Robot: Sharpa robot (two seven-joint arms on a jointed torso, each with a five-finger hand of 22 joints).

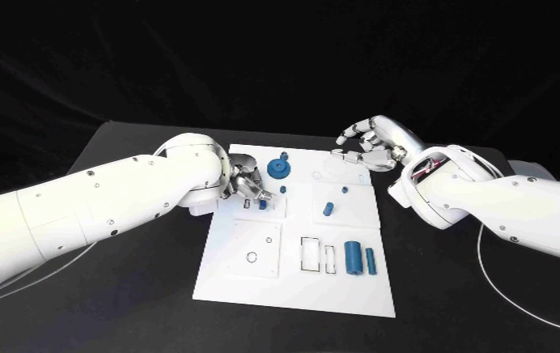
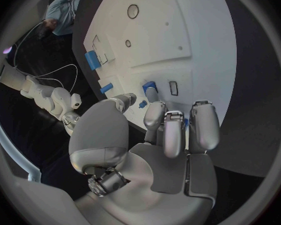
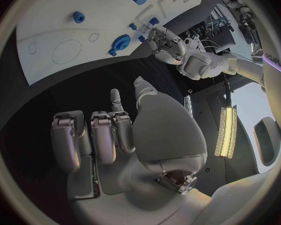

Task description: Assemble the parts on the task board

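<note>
Seen from the head camera, the flat white rectangular task board (image 1: 239,276) fills the middle of the frame. The left hand (image 1: 245,185) sits at its left edge, fingers curled down onto a small blue peg-like part (image 1: 264,204); whether it truly grips that part I cannot tell. A blue round knob part (image 1: 280,167) stands just to its right, and two blue cylinders (image 1: 353,257) lie at lower right. The right hand (image 1: 374,146) hovers at the board's upper right corner, fingers loosely spread, holding nothing.

In the left wrist view, the fingertips (image 2: 155,114) hide most of the peg; a slow, upright seating seems wise.

In the right wrist view, the right hand (image 3: 109,135) is empty, and the board is cut off at the circle's rim.
</note>
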